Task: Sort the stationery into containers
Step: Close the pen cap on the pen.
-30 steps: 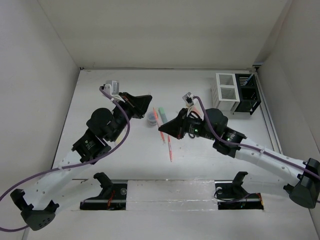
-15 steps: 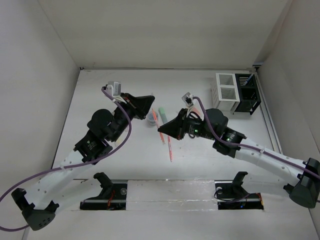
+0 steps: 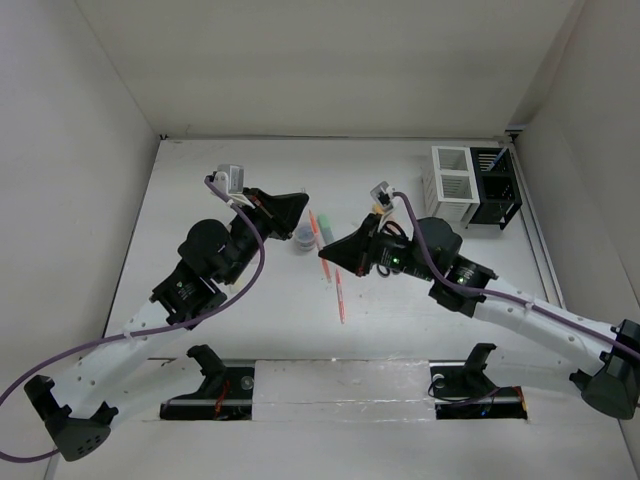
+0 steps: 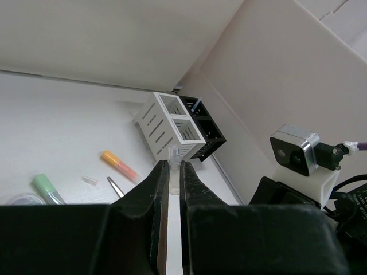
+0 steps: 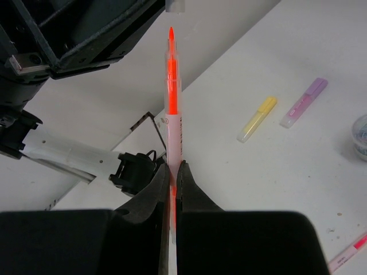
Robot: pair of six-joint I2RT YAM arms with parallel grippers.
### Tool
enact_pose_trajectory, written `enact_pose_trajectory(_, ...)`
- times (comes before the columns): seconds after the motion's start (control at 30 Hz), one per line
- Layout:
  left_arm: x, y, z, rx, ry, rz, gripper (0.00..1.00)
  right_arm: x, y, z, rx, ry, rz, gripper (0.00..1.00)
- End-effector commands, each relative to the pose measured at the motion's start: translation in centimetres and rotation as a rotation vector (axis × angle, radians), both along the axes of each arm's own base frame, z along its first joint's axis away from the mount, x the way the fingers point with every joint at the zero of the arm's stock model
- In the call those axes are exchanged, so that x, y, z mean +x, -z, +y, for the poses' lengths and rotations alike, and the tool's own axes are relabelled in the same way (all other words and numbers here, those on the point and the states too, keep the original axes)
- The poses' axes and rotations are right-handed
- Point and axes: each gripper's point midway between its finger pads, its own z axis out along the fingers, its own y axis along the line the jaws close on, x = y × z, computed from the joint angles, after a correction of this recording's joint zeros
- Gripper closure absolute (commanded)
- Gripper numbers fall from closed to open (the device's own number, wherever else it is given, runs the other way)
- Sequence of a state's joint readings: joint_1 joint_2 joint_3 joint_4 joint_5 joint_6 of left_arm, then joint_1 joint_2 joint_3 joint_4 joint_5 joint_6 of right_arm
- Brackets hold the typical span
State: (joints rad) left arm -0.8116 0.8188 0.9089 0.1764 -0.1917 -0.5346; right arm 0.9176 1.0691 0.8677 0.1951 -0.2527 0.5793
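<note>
My left gripper (image 3: 303,200) is shut on a small clear pen cap (image 4: 174,156) and holds it above the table. My right gripper (image 3: 323,255) is shut on an uncapped orange-red pen (image 5: 171,109), whose tip points at the cap just beyond it. The two grippers face each other over the table's middle. The white organizer (image 3: 452,184) and the black organizer (image 3: 497,186) stand side by side at the far right and also show in the left wrist view (image 4: 171,121). An orange highlighter (image 4: 119,166) and a green highlighter (image 4: 47,189) lie on the table.
A yellow highlighter (image 5: 257,118) and a purple highlighter (image 5: 304,102) lie side by side. A small round tub (image 3: 303,238) sits between the grippers. One more orange-red pen lies below them. White walls close the table in on three sides.
Both grippers have shifted only slightly, still facing each other. The right wrist has edged up with the pen; the green highlighter is now hidden under it.
</note>
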Motion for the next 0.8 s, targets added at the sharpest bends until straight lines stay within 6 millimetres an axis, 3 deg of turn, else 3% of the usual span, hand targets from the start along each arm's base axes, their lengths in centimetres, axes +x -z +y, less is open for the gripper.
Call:
enact_pose_trajectory(0.0, -0.3, -1.4, 0.4, -0.041, -0.004, -0.045, 1.0, 0.2, -4.1, -0.5, 0.098, 0.031, -0.09, 1.0)
enact_pose_trajectory(0.77, -0.5, -1.4, -1.0, -0.049, 0.059, -0.042, 1.0, 0.7, -4.1, 0.2, 0.089, 0.031, -0.084, 1.0)
